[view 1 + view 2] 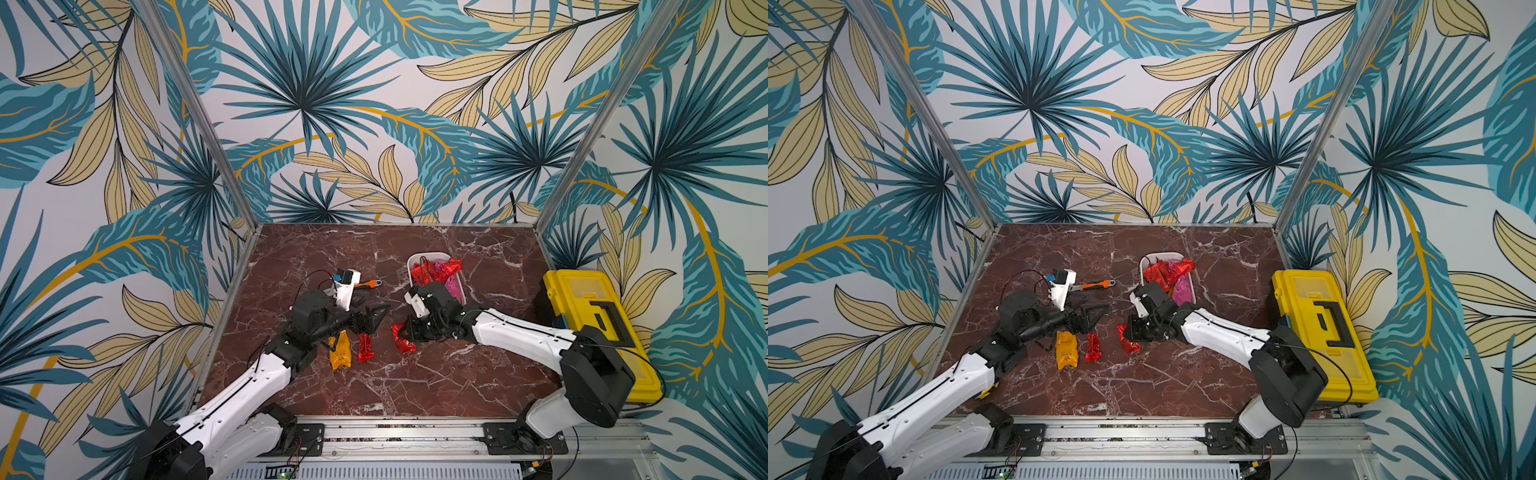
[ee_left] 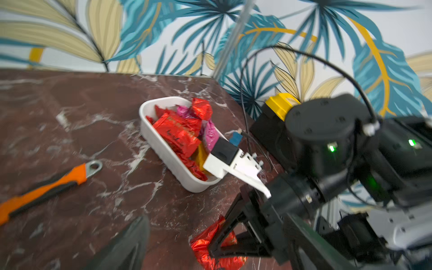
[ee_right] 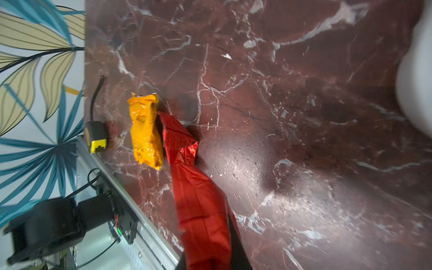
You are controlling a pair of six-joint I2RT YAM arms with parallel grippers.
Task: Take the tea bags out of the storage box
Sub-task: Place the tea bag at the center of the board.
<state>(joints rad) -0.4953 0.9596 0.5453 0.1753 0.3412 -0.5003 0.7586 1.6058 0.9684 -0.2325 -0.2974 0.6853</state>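
Nearest on the surface (image 1: 415,386), orange sachet (image 1: 340,353) and red sachet (image 1: 365,347) lie loose by the left jaws, spread wide; right jaws clamped on second red sachet (image 1: 402,338) beside them: best lower it clear, part fully, then reach the storage box (image 2: 159,142) behind, tea bags (image 1: 432,270) heaped inside.

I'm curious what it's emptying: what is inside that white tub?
The storage box holds a heap of tea bags: mostly red, some magenta bags, one orange-yellow bag. The heap covers most of the floor, so anything underneath cannot be seen.
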